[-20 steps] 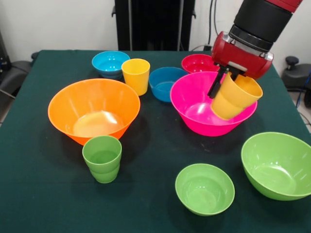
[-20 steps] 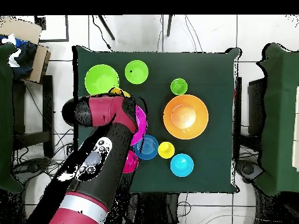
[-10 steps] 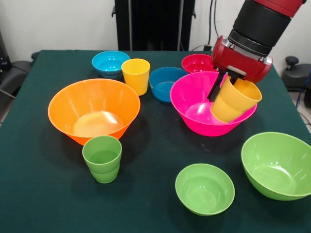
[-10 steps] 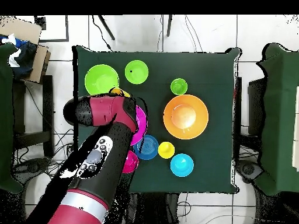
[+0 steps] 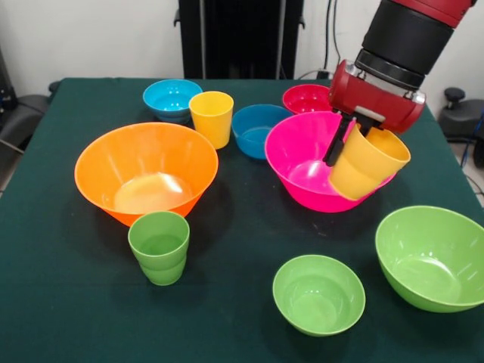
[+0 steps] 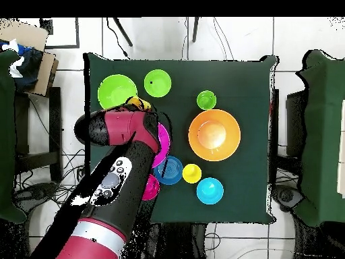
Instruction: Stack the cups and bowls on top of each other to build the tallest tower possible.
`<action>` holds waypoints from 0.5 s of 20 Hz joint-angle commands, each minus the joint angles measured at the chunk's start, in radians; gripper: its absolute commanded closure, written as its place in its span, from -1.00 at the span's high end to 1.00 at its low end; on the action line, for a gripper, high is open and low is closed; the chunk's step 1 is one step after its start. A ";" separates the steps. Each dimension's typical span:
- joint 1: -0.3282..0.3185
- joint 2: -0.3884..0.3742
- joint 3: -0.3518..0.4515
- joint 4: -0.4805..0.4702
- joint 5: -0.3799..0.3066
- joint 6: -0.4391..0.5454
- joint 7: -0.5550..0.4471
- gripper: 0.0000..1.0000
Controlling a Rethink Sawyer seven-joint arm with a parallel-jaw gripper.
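My gripper (image 5: 352, 141) is shut on the rim of the orange-yellow cup (image 5: 368, 162), which hangs tilted over the front right rim of the large hot pink bowl (image 5: 301, 160). One black finger (image 5: 335, 147) runs down the cup's outer wall. The green cup (image 5: 159, 246) stands in front of the large orange bowl (image 5: 146, 169), and the yellow cup (image 5: 211, 118) stands behind it. In the overhead view the arm covers the gripper, and only a bit of the held cup (image 6: 138, 103) shows beside the large lime green bowl (image 6: 116, 91).
A large lime green bowl (image 5: 431, 257) and a small lime green bowl (image 5: 318, 294) sit at the front right. The light blue bowl (image 5: 172, 97), darker blue bowl (image 5: 257, 130) and red-pink bowl (image 5: 308, 98) line the back. The table edge runs close behind them.
The gripper with the orange-yellow cup has drifted slightly forward, toward the pink bowl's front right rim. Everything else stays in place.
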 commanded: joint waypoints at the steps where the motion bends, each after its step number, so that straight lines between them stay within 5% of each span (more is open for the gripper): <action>1: -0.044 0.008 0.101 0.040 -0.002 -0.061 0.138 -1.00; 5: -0.040 -0.061 0.072 0.071 -0.026 -0.023 0.104 -1.00; 10: -0.010 -0.241 0.040 0.148 -0.035 0.167 0.041 -1.00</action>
